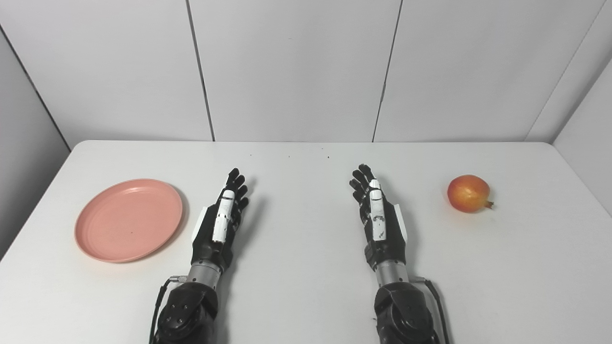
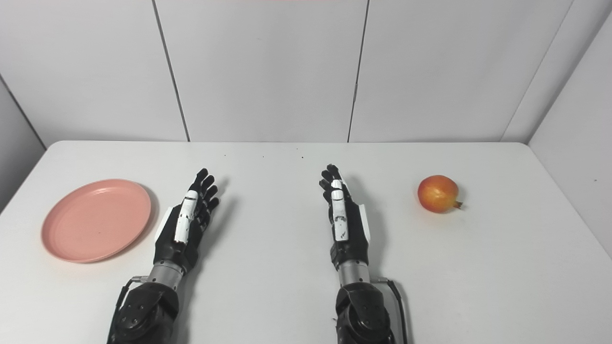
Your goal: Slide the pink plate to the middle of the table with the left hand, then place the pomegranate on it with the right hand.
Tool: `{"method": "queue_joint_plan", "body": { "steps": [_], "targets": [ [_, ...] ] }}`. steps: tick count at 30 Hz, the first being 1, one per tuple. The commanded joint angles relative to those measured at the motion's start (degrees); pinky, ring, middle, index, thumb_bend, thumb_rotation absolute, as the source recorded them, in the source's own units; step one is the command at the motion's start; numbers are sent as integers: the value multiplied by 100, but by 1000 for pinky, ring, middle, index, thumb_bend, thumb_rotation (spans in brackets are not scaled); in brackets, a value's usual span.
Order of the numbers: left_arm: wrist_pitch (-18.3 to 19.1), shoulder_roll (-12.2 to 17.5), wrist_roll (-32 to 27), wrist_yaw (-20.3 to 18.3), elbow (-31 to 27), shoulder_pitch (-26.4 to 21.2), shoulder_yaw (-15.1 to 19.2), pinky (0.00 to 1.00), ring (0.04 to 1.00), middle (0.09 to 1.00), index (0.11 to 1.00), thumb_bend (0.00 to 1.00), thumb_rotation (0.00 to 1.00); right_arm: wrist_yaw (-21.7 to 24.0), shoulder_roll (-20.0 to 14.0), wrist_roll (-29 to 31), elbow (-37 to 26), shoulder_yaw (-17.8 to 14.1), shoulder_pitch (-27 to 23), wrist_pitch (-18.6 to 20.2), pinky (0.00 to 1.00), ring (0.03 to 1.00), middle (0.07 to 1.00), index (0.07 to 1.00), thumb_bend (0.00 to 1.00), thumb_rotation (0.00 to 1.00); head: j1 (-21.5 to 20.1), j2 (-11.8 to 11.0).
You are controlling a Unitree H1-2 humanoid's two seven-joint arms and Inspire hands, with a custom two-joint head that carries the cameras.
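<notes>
A pink plate (image 1: 128,220) lies flat on the left side of the white table (image 1: 306,286). A red-orange pomegranate (image 1: 468,193) sits on the right side, its small crown pointing right. My left hand (image 1: 220,217) rests edge-up just right of the plate, fingers stretched forward and holding nothing. My right hand (image 1: 377,212) stands the same way near the table's middle, open, well to the left of the pomegranate. Neither hand touches an object.
White wall panels (image 1: 296,67) rise behind the table's far edge. Side walls close in at the left and right. A few tiny dark specks (image 1: 289,156) mark the table near its far edge.
</notes>
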Motion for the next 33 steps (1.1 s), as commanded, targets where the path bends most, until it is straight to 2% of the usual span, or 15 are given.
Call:
{"method": "queue_joint_plan", "body": {
  "steps": [1,33],
  "targets": [
    [9,8,-14,-49,-100,-177,-26,1000,1000,1000,995,369,1000,57,24,43,116,-14,203,-20,967,917,912,913,567,979,6,-7],
    [88,6,19,-12,-150,-172,-27,1000,999,1000,994,366,1000,19,19,-39,132,2,204,-52,957,912,907,909,560,981,5,2]
  ]
}}
